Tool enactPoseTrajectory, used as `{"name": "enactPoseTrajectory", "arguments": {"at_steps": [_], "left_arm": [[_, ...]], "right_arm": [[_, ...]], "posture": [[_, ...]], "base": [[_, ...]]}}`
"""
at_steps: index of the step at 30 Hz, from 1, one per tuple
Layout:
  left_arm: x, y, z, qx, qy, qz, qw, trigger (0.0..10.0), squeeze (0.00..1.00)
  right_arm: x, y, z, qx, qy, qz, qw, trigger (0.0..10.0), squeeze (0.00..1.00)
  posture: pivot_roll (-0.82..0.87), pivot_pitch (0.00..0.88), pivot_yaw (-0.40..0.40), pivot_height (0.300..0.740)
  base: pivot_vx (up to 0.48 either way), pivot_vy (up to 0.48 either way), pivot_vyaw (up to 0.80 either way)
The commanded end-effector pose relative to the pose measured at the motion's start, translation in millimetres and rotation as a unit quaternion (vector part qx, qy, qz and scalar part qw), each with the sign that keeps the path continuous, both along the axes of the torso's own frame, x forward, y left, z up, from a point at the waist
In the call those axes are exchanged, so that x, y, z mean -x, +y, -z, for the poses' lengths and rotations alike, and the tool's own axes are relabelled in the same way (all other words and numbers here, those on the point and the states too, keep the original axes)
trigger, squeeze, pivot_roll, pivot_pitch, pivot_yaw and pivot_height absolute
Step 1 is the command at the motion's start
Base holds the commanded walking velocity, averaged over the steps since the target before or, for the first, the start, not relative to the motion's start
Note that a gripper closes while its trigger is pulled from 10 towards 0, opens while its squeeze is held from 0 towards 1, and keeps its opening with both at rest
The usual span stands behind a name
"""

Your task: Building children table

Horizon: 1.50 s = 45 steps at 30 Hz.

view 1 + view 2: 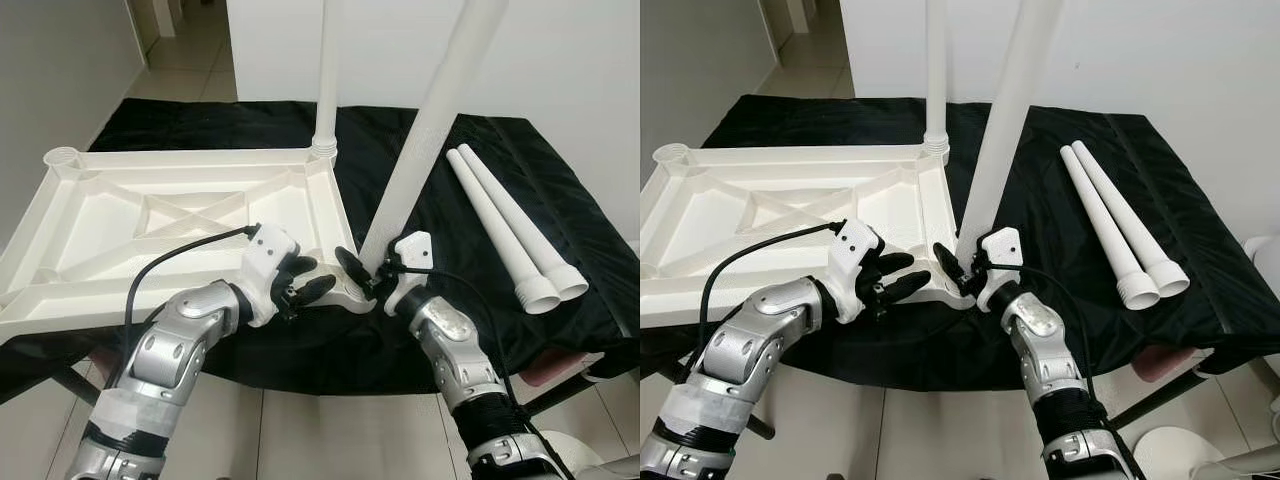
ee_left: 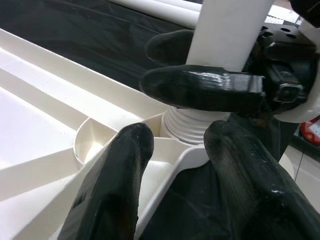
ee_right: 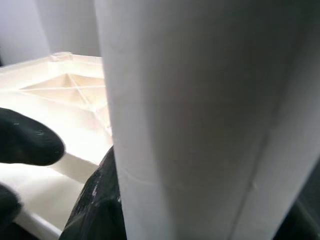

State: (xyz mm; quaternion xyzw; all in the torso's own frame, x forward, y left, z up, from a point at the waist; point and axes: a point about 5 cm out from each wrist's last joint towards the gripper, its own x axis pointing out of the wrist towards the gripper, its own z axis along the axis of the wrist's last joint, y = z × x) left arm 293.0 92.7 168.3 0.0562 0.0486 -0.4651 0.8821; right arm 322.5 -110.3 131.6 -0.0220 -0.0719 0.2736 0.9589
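The white table top (image 1: 150, 215) lies upside down on a black cloth. One white leg (image 1: 326, 70) stands upright in its far right corner socket. A second leg (image 1: 430, 110) leans over the near right corner, its ribbed end (image 2: 192, 125) sitting in that socket. My right gripper (image 1: 368, 268) is shut on this leg just above the socket, and the leg (image 3: 200, 120) looms close in the right wrist view. Beside it, my left gripper (image 1: 305, 283) is open, its fingers (image 2: 115, 170) on either side of the corner rim.
Two loose white legs (image 1: 510, 230) lie side by side on the cloth (image 1: 450, 330) at the right. The cloth-covered surface ends just in front of my arms, with tiled floor (image 1: 330, 430) below. A white wall stands behind.
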Motion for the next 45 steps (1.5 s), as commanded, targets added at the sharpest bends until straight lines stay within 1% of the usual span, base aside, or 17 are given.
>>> {"name": "enactPoseTrajectory", "arguments": {"at_steps": [1,7,8,9,10,11,13,14,15,18,22,26,33,39,40,44,45], "left_arm": [[-1.0,1.3,-2.5,0.000,-0.007,-0.010,1.000,10.0,0.00],[-0.8,1.6,-2.7,0.001,-0.007,-0.010,1.000,10.0,0.00],[-0.5,2.3,-2.6,0.001,-0.006,-0.012,1.000,10.0,0.00],[-0.5,2.3,-2.6,0.001,-0.006,-0.012,1.000,10.0,0.00],[-0.2,2.7,-2.4,0.001,-0.006,-0.013,1.000,10.0,0.00],[-0.2,2.7,-2.4,0.001,-0.006,-0.013,1.000,10.0,0.00],[0.1,2.8,-2.3,0.002,-0.006,-0.014,1.000,10.0,0.00],[0.1,2.6,-2.3,0.002,-0.006,-0.013,1.000,10.0,0.00],[0.1,2.6,-2.3,0.002,-0.006,-0.013,1.000,10.0,0.00],[0.1,1.3,-2.2,0.003,-0.005,-0.012,1.000,10.0,0.00],[0.5,0.7,-1.8,0.004,-0.005,-0.010,1.000,10.0,0.00],[-0.2,-1.3,-2.5,0.006,-0.006,-0.009,1.000,10.0,0.00],[0.4,-1.6,-2.0,0.006,-0.007,-0.008,1.000,10.0,0.00],[0.8,-2.0,-1.8,0.006,-0.007,-0.008,1.000,10.0,0.00],[2.0,-3.5,-1.5,0.008,-0.006,-0.005,1.000,10.0,0.00],[4.9,-7.7,-0.9,0.012,-0.004,0.002,1.000,10.0,0.00],[6.2,-9.7,-0.6,0.014,-0.003,0.005,1.000,10.0,0.00]], "right_arm": [[3.7,-6.2,27.5,0.022,0.058,0.034,0.997,10.0,0.00],[4.1,-4.7,27.0,0.017,0.056,0.047,0.997,10.0,0.00],[3.7,-3.9,26.1,-0.002,0.055,0.091,0.994,10.0,0.00],[3.7,-3.9,26.1,-0.002,0.055,0.091,0.994,10.0,0.00],[2.5,-4.8,24.3,-0.026,0.056,0.145,0.988,10.0,0.00],[2.5,-4.8,24.3,-0.026,0.056,0.145,0.988,10.0,0.00],[-0.1,-6.7,23.6,-0.066,0.075,0.233,0.967,10.0,0.00],[-1.4,-7.0,23.4,-0.079,0.082,0.258,0.959,10.0,0.00],[-1.4,-7.0,23.4,-0.079,0.082,0.258,0.959,10.0,0.00],[-6.2,-4.7,18.8,-0.103,0.084,0.313,0.940,10.0,0.00],[-8.4,-1.5,15.6,-0.127,0.091,0.333,0.930,10.0,0.00],[-15.2,8.1,6.4,-0.111,0.082,0.336,0.932,10.0,0.00],[-16.6,7.4,-6.5,-0.093,0.027,0.311,0.945,10.0,0.00],[-16.4,6.9,-8.5,-0.094,0.017,0.309,0.946,10.0,0.00],[-14.6,0.7,-14.7,-0.110,-0.003,0.288,0.951,10.0,1.00],[-12.0,-11.4,-22.8,-0.115,-0.033,0.245,0.962,10.0,1.00],[-11.4,-14.8,-23.6,-0.109,-0.035,0.224,0.968,10.0,0.50]], "posture": [[0.03,0.072,0.002,0.740],[0.03,0.073,0.000,0.740],[0.04,0.074,-0.003,0.740],[0.04,0.074,-0.003,0.740],[0.03,0.072,-0.004,0.740],[0.03,0.072,-0.004,0.740],[0.03,0.071,-0.006,0.740],[0.03,0.071,-0.006,0.740],[0.03,0.071,-0.006,0.740],[0.03,0.066,-0.008,0.740],[0.03,0.066,-0.008,0.740],[0.03,0.055,-0.013,0.740],[0.04,0.050,-0.022,0.740],[0.04,0.050,-0.022,0.740],[0.03,0.044,-0.024,0.740],[0.03,0.040,-0.023,0.740],[0.03,0.040,-0.023,0.740]], "base": [[0.000,0.000,0.00],[0.000,0.000,0.00],[0.000,0.000,0.00],[0.000,0.000,0.00],[0.000,0.000,0.00],[0.000,0.000,0.00],[0.000,0.000,0.00],[0.000,0.000,0.00],[0.000,0.000,0.00],[0.000,0.000,0.00],[0.000,0.000,0.00],[0.000,0.000,0.00],[0.000,0.000,0.00],[0.000,0.000,0.00],[0.000,0.000,0.00],[0.000,0.000,0.00],[0.000,0.000,0.00]]}}
